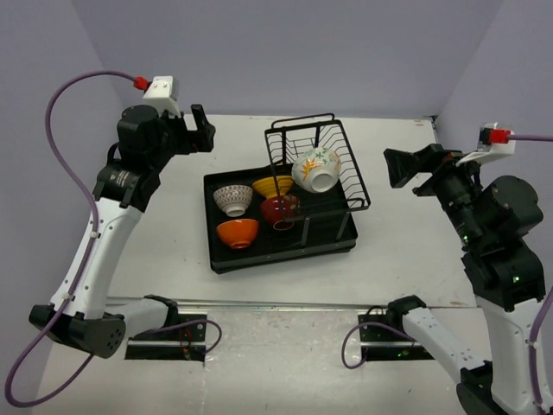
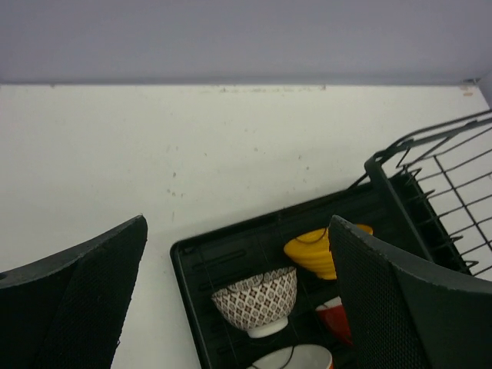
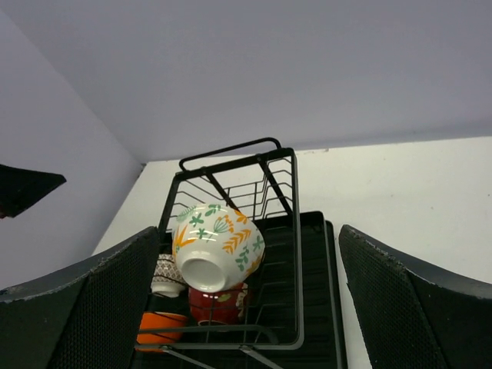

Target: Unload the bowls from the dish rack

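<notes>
The black dish rack sits mid-table with its wire basket at its far right. On it are the patterned white bowl, yellow bowl, red bowl, orange bowl and the flowered bowl, which is tipped in the basket. My left gripper is open and empty, above and left of the rack's far left corner. My right gripper is open and empty, right of the basket. The left wrist view shows the patterned bowl and the yellow bowl. The right wrist view shows the flowered bowl over the red bowl.
Bare white table surrounds the rack. Purple walls close in the back and both sides. A metal rail runs along the near edge between the arm bases.
</notes>
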Controlling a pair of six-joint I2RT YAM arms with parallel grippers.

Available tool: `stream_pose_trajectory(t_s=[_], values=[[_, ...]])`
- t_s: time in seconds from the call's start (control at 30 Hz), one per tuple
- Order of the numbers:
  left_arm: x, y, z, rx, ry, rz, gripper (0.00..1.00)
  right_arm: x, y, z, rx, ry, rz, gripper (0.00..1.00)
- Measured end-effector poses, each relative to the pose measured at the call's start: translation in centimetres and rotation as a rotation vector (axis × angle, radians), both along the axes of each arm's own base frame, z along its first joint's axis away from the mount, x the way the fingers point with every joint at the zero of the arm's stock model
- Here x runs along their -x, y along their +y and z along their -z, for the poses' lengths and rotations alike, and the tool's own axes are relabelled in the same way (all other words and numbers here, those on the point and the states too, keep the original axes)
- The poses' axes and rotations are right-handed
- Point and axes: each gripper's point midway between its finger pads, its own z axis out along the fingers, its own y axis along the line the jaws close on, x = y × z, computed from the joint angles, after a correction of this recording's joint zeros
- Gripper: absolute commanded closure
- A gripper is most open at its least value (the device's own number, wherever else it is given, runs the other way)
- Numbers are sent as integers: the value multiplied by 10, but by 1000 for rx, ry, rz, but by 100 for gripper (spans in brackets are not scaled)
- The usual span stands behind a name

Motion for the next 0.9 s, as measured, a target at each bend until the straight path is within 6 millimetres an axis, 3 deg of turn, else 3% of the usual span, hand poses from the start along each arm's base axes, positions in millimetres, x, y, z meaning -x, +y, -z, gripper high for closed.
stream_pose_trajectory(t_s=[0.17, 0.33, 0.5, 0.73, 0.9], values=[[3, -5, 30, 13, 131, 7, 0, -2, 1, 7, 5, 29, -3, 1], [-12, -7, 24, 26, 190, -22, 0, -2, 1, 0, 5, 16, -3, 1], [-16, -16, 31, 25, 251, 19, 0, -1, 3, -2, 3, 11, -15, 1], [-37, -33, 23, 33, 316, 79, 0, -4, 10, 11, 17, 41, -50, 1], [-55, -41, 53, 18, 445, 107, 5, -5, 10, 25, 47, 61, -56, 1]])
